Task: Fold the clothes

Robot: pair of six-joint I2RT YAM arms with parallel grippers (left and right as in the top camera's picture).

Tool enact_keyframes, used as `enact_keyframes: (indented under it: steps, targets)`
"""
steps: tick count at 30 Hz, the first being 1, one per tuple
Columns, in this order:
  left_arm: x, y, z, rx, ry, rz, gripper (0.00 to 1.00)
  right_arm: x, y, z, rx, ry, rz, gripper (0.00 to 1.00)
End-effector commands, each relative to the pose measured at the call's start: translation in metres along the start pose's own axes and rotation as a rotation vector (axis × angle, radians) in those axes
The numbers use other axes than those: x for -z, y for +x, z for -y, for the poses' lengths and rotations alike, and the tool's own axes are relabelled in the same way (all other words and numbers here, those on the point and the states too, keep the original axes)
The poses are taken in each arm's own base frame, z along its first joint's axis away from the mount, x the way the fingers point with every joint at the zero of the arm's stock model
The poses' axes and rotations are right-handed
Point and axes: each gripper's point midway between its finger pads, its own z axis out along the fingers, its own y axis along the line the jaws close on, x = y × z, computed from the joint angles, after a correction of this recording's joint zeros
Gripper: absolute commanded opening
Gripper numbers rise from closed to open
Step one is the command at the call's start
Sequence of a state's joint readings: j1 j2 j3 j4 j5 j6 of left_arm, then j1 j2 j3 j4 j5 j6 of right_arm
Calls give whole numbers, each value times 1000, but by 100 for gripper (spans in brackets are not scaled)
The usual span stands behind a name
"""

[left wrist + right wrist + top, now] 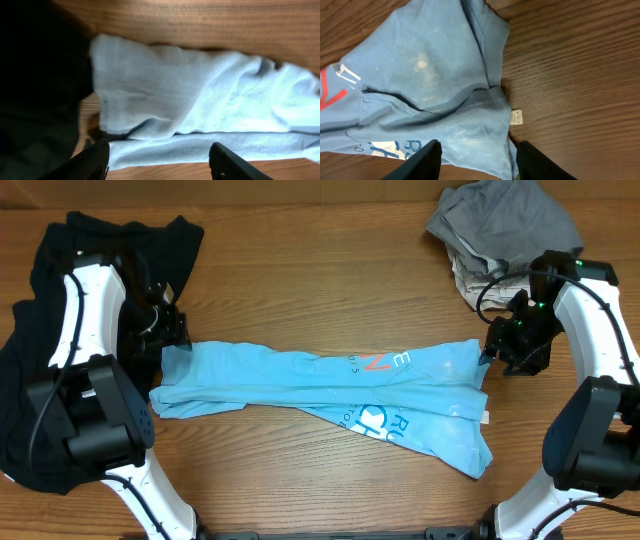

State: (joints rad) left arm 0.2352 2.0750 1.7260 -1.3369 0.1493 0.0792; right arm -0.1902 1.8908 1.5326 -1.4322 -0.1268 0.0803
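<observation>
Blue T-shirt (330, 385) lay as a long narrow band across the middle of the table (320, 240), with one open pincer at each end.
Left gripper (172, 332) hung over the end beside the black shirt (20, 400), right gripper (497, 348) over the end with the white tag (516, 116). Jaws of each stood apart, gripping nothing. Judged: one arm per end suited a crosswise fold next. Grey pile (500, 225) sat well apart at the far right corner, likely kept out of the working area.
</observation>
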Motion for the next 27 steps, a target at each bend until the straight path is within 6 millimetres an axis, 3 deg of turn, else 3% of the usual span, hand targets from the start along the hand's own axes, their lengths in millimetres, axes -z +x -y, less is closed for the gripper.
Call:
enact_keyframes:
  steps: [1, 5, 9, 20, 27]
  targets:
    - [-16, 15, 7, -19, 37, -33, 67, 15, -6, -3, 11, -19, 60, 55]
    - [-38, 20, 3, 18, 29, -42, 70, 15, -8, -3, 11, -16, 67, 58]
    - [-47, 18, -3, 51, 0, -17, 75, 15, -8, -2, 16, -15, 68, 60]
    - [-17, 19, -30, 94, -186, 147, 77, 15, -15, -4, 19, -20, 94, 63]
    - [-50, 33, -30, 93, -159, 119, 75, 16, -16, -4, 20, -21, 101, 63]
